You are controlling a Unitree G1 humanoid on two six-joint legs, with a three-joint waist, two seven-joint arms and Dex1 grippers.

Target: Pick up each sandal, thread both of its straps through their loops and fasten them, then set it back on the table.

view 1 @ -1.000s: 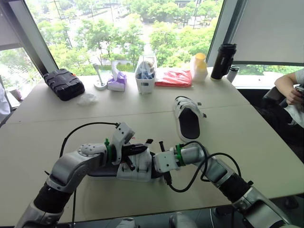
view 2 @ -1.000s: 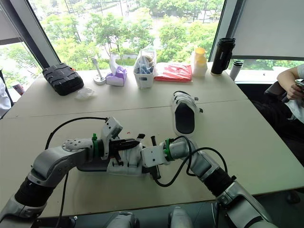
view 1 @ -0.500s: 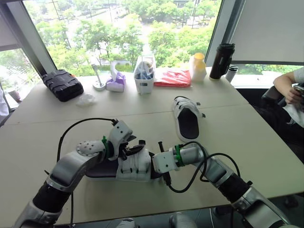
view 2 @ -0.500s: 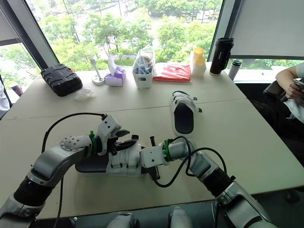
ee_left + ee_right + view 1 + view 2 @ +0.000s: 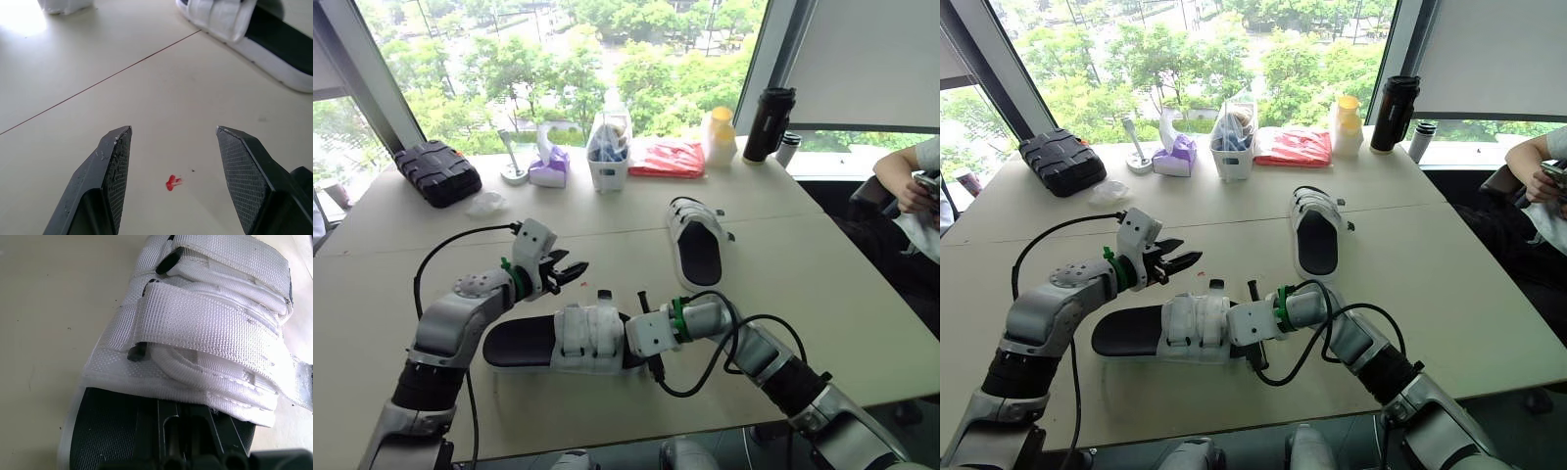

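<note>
While one sandal lies flat by the tabletop's near edge, the left jaws hang released above it.

Along the near edge of the tabletop (image 5: 822,294) the near sandal (image 5: 524,343) lies lengthwise, its sole down, with both white straps (image 5: 210,308) drawn through their black loops and folded flat across the upper. The right gripper (image 5: 628,338) sits against that sandal's strapped end; whether its jaws are clenched on it cannot be told. The left gripper (image 5: 578,273) is just beyond the sandal, toward the far edge, lifted off the surface and touching nothing; its two black fingers (image 5: 117,161) stand well apart over a small red mark (image 5: 171,182). The second sandal (image 5: 698,245) rests apart from both grippers, nearer the right edge, lengthwise toward the far edge.
</note>
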